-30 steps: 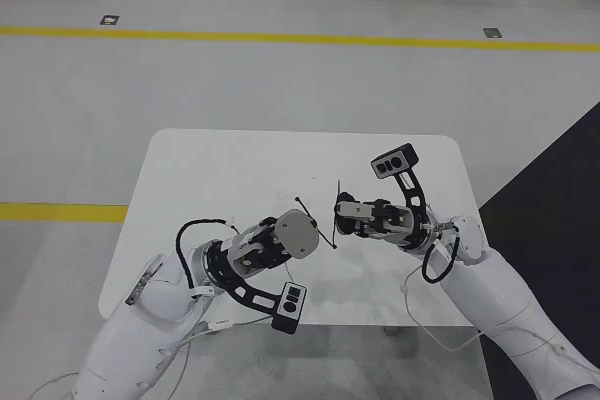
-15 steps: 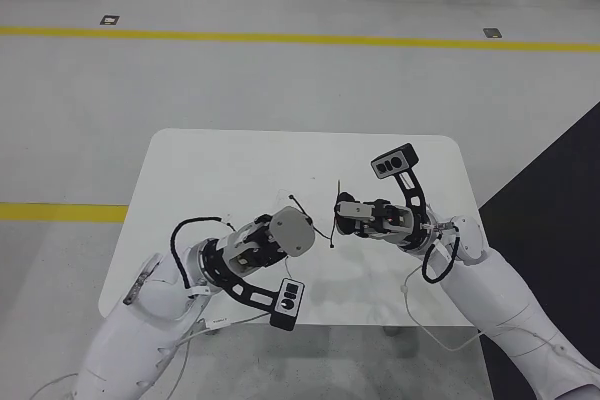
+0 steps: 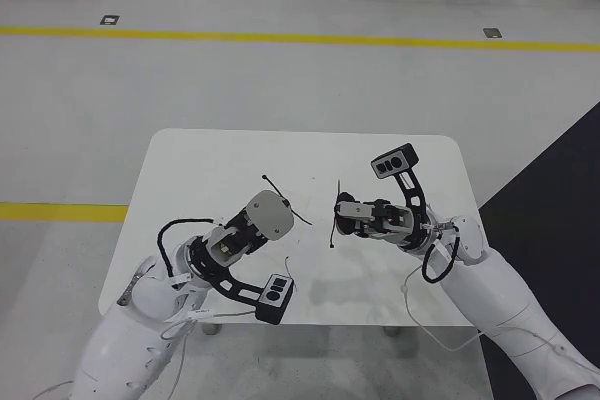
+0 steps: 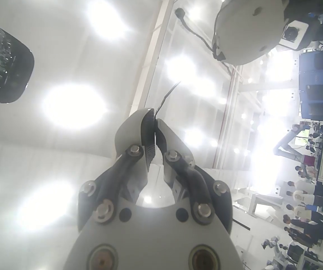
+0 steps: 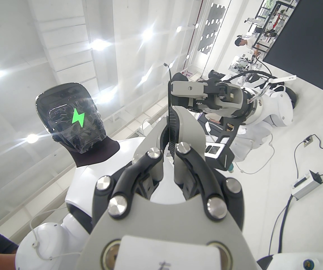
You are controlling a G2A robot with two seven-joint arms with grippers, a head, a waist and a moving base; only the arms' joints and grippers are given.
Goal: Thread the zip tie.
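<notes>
Left gripper (image 4: 154, 119): pads pressed together on the left-held zip tie (image 4: 165, 98), a thin black strip, with a short tapering length poking out past the fingertips.
Right gripper (image 5: 168, 119): pinched shut on the right-held zip tie (image 5: 168, 96), with a long straight run free beyond the pads, ending in what looks like the small head.
Position: both ties lifted over the white table (image 3: 200, 170); grippers facing each other, near but apart; strips not touching.
Weight: probably next to nothing, so no load worth counting on either pinch.
Stiffness: likely springy plastic, bending along its length but not across it; long free ends apt to bow and wobble.
Surface: likely smooth and slick, so prone to swivelling or sliding between the pads.
Fragility: low; a hard squeeze unlikely to hurt it, a sharp kink perhaps lasting.
Best hold: close behind the pointed tail on one tie and just beside the head on the other, to keep both working ends short and steady.
Risk: tip skating past the tiny slot.
</notes>
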